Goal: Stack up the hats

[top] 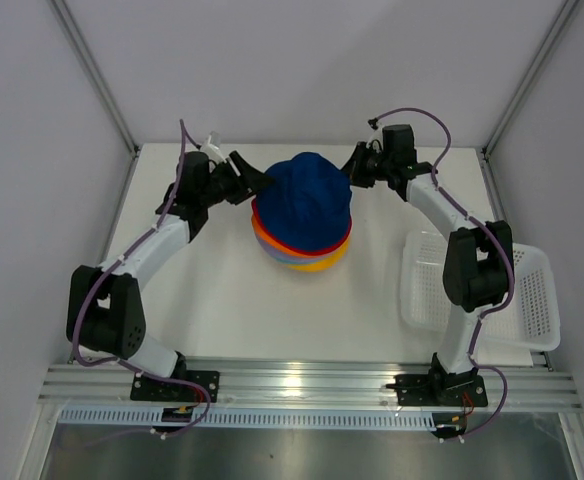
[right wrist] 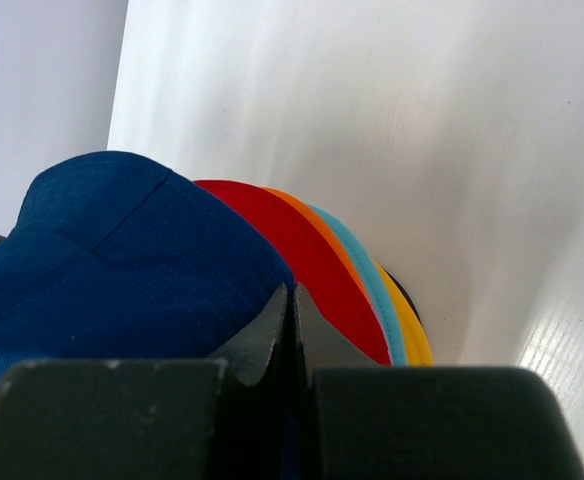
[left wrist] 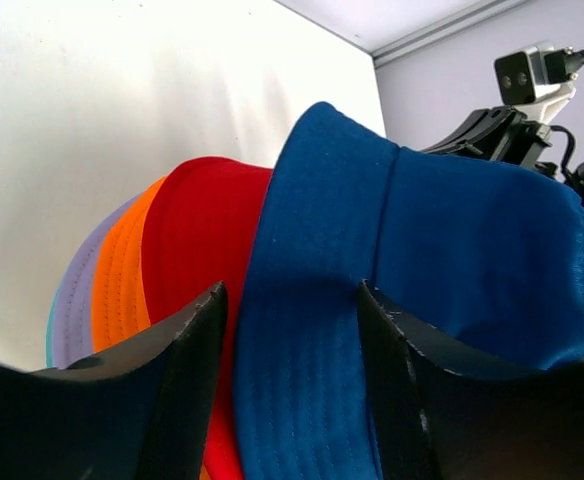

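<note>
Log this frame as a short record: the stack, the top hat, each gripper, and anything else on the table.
stack: one pile, middle of the table
top hat: navy hat, over red hat and orange hat
left gripper: open, fingers either side of the navy brim
right gripper: shut at the navy hat's edge; hold on fabric unclear
other: white basket at the right, no hat visible inside

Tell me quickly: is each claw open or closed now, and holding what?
Left claw: open, straddling the brim of the navy hat.
Right claw: closed against the navy hat; a grip on fabric cannot be told.
</note>
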Motion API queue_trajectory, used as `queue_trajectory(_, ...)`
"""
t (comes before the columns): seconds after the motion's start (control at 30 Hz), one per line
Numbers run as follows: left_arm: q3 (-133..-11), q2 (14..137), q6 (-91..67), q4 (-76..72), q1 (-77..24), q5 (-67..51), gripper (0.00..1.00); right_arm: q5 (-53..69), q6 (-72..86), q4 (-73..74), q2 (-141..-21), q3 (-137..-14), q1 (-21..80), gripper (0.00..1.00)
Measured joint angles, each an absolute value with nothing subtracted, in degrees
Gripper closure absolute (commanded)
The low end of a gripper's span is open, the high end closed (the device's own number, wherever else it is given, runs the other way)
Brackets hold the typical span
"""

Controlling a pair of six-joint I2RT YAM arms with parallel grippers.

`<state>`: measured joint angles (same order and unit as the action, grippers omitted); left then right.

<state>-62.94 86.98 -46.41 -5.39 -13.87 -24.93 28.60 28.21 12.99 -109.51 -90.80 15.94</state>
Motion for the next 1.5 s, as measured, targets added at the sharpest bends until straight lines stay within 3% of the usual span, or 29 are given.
queue_trajectory(0.17, -62.00, 87.02, -46.48, -5.56, -14.13, -23.64, 0.36, 28.99, 28.21, 13.02, -110.06, -90.89, 16.08, 0.98)
queue_trajectory(0.23, -61.47, 87.02, -46.48, -5.98, -14.13, -23.73, 0.39, 28.99, 28.21, 13.02, -110.15, -90.89, 16.14, 0.98)
queue_trajectory(0.27, -61.36, 87.02, -46.48, -6.15, -14.15, -23.83, 0.50, 28.99, 28.21, 13.02, -110.15, -90.89, 16.19, 0.98)
queue_trajectory(0.33, -61.28, 87.02, -46.70, -7.20, -14.15, -24.40, 0.63, 28.99, 28.21, 13.02, -110.15, -90.89, 16.27, 0.98)
queue_trajectory(0.37, -61.25, 87.02, -46.65, -7.75, -14.22, -24.49, 0.80, 28.99, 28.21, 13.02, -110.15, -90.89, 16.32, 0.98)
queue_trajectory(0.43, -61.21, 87.05, -46.76, -8.67, -14.26, -24.64, 0.97, 28.99, 28.21, 13.04, -110.15, -90.89, 16.40, 0.98)
queue_trajectory(0.47, -61.19, 87.13, -46.61, -8.91, -14.28, -24.71, 0.99, 28.99, 28.23, 13.04, -110.15, -90.89, 16.43, 0.98)
queue_trajectory(0.83, -52.84, 86.94, -48.25, -9.21, -16.49, -13.82, 0.99, 24.71, 30.48, 13.02, -110.13, -89.67, 16.93, 0.98)
queue_trajectory(1.17, -44.49, 81.91, -46.92, -11.46, -21.89, -6.20, 0.99, 18.20, 32.10, 8.97, -104.09, -79.46, 19.03, 0.99)
queue_trajectory(1.2, -44.23, 81.47, -46.41, -11.42, -22.06, -5.93, 0.99, 17.80, 32.10, 8.99, -103.37, -79.00, 19.05, 0.97)
queue_trajectory(1.27, -43.92, 80.47, -45.67, -11.03, -22.26, -5.32, 0.98, 17.32, 32.08, 9.04, -102.50, -78.83, 19.03, 0.84)
queue_trajectory(1.3, -43.90, 79.75, -45.06, -10.44, -22.33, -4.86, 0.98, 17.21, 31.99, 9.02, -102.26, -78.83, 18.98, 0.76)
queue_trajectory(1.33, -43.90, 78.85, -44.42, -9.74, -22.33, -4.45, 0.98, 16.97, 31.83, 9.08, -102.08, -78.83, 18.90, 0.59)
queue_trajectory(1.43, -43.90, 75.29, -42.72, -7.79, -22.35, -3.03, 0.98, 16.38, 31.18, 10.17, -101.75, -79.15, 17.96, 0.32)
queue_trajectory(1.5, -43.81, 72.34, -41.41, -6.92, -22.35, -2.37, 0.98, 15.99, 31.66, 11.60, -101.41, -79.53, 16.75, 0.25)
